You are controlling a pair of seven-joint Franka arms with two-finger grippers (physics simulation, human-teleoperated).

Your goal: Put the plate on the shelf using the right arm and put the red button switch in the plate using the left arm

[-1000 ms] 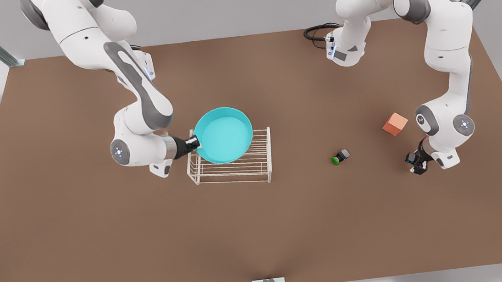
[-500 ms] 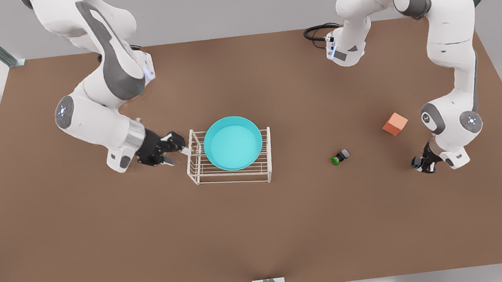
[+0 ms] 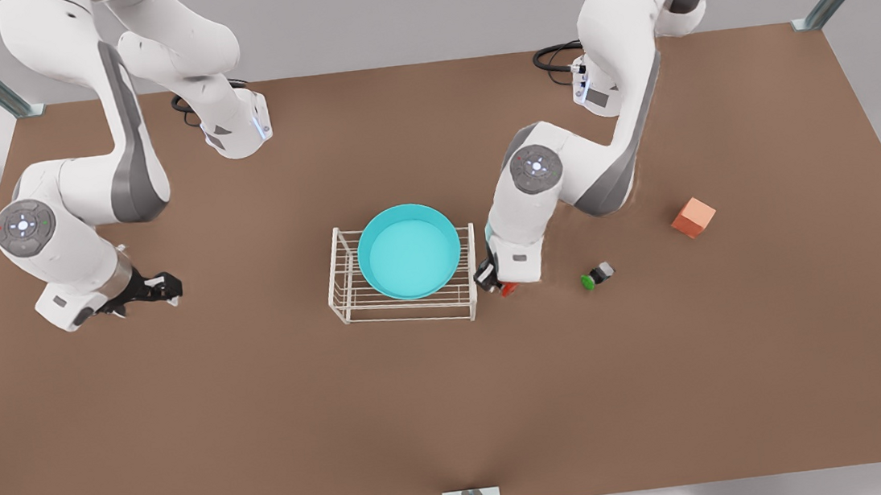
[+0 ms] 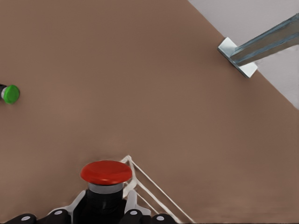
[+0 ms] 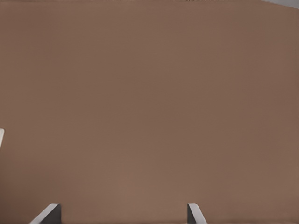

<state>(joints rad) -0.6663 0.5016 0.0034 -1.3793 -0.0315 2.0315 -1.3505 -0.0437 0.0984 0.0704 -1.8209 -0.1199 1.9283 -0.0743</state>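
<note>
The red button switch [image 4: 106, 172] is being gripped by the left gripper [image 3: 492, 279] just beside the shelf [image 3: 349, 301], where the plate [image 3: 409, 252] is resting. A lift over the rim is needed next. The right gripper [image 3: 157, 288] is being held spread and empty, well apart.

Matt brown table [image 3: 264, 426], thin white wire shelf [image 3: 349, 301], smooth turquoise plate [image 3: 409, 252], glossy red button switch [image 4: 106, 172].

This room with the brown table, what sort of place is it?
Likely a simulated robot test bench, not a real room: two white arms stand on a bare brown table with grey walls, handling small props like a wire shelf, a turquoise plate and an orange cube.
</note>
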